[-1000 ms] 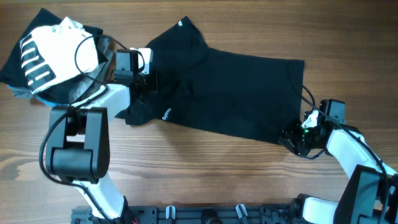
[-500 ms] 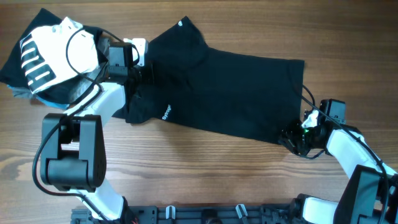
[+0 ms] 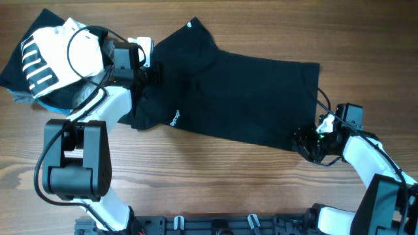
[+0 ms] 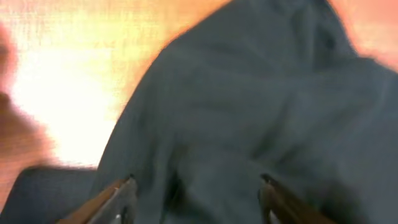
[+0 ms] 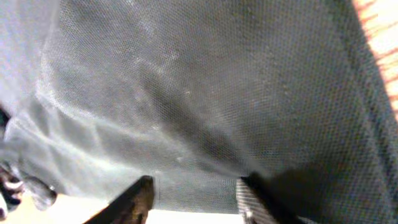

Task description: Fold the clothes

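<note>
1 black T-shirt (image 3: 241,91) spread mid-frame on surface (image 3: 215,189) | 1 black-white garment heap (image 3: 52,55) upper left | 2 claws: left claw (image 4: 198,186) wide apart over shirt's left end; right claw (image 3: 305,141) at lower-right hem, cannot tell if gripping

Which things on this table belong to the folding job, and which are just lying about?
Part of the job:
- black T-shirt, spread out mid-table

Just lying about:
- bunched white-and-black garment, top left in the overhead view
- wooden table, only the work surface
</note>
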Motion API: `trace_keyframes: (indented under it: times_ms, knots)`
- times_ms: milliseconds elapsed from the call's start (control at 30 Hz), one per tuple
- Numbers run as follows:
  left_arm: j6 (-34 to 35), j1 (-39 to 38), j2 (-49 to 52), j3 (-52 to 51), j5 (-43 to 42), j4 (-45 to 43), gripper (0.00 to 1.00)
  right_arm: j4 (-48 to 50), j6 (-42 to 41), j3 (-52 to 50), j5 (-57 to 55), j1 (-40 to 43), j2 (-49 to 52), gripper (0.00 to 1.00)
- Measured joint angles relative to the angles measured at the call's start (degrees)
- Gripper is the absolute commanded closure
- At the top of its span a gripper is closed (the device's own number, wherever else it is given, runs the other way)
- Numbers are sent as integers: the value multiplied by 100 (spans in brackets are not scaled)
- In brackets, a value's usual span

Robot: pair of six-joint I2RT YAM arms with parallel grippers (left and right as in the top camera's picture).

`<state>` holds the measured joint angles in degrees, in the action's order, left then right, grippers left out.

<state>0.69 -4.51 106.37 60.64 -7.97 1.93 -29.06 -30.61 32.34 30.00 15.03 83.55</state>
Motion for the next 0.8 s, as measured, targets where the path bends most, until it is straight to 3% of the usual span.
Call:
trace_keyframes:
  times_ms: [67,133,233,300,433,633,667,700,800]
  knots:
    - [-7,0,-72,28,138,675,11,0,0,4,31,0,-7,44]
    - [13,0,-282,52,229,1600,10,-2,0,4,48,0,-7,43]
    - [-15,11,-673,52,284,2492,22,0,0,9,63,0,-11,43]
    - [-11,20,-728,55,348,2686,42,0,0,9,66,0,-11,43]
    - [-20,52,-651,70,431,3375,44,0,4,9,66,0,-11,43]
    - [-22,87,-586,59,601,3327,55,0,4,9,63,0,-11,43]
    - [-17,90,-586,59,605,3327,55,0,4,9,66,0,-11,43]
    - [-22,94,-586,59,625,3357,43,0,4,9,66,0,-11,43]
    - [-22,98,-586,59,734,3565,44,-2,39,9,66,0,-11,43]
